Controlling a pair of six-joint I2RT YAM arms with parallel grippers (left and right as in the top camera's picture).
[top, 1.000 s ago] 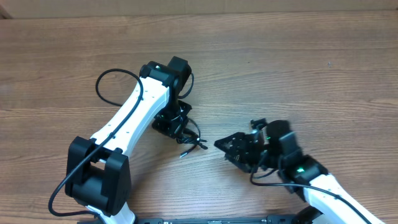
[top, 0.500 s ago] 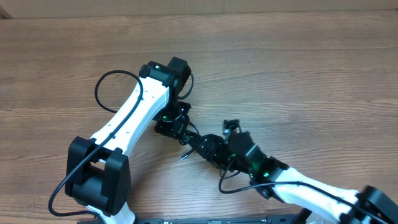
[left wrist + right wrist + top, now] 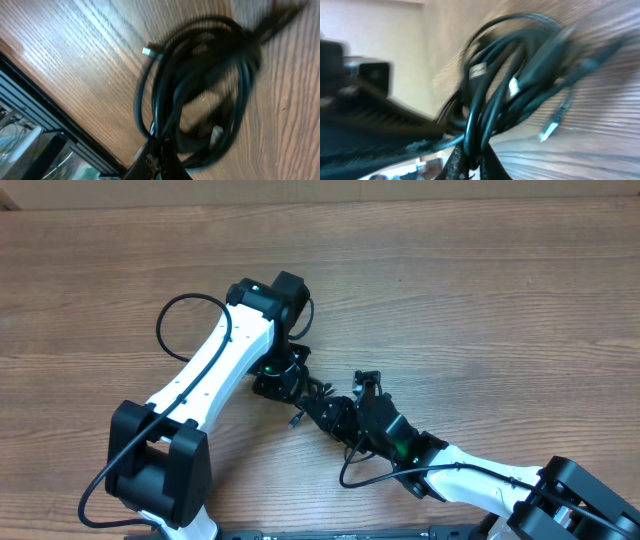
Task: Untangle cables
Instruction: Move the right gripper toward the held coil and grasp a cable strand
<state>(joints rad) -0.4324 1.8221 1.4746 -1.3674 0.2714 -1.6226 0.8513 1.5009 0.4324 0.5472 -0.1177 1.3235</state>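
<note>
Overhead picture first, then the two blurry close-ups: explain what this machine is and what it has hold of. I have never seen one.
The machine is two white robot arms at a wooden table, each ending in a two-finger pincer. The overhead picture looks down from a fixed camera. The close-ups come from a camera on each wrist, looking along its own fingers. Between the arms is a bundle of thin black cables with small plug ends. The left pincer is shut on it from one side, the right pincer from the other. Both close-ups are blurred, yet show the loops running between the fingers.
</note>
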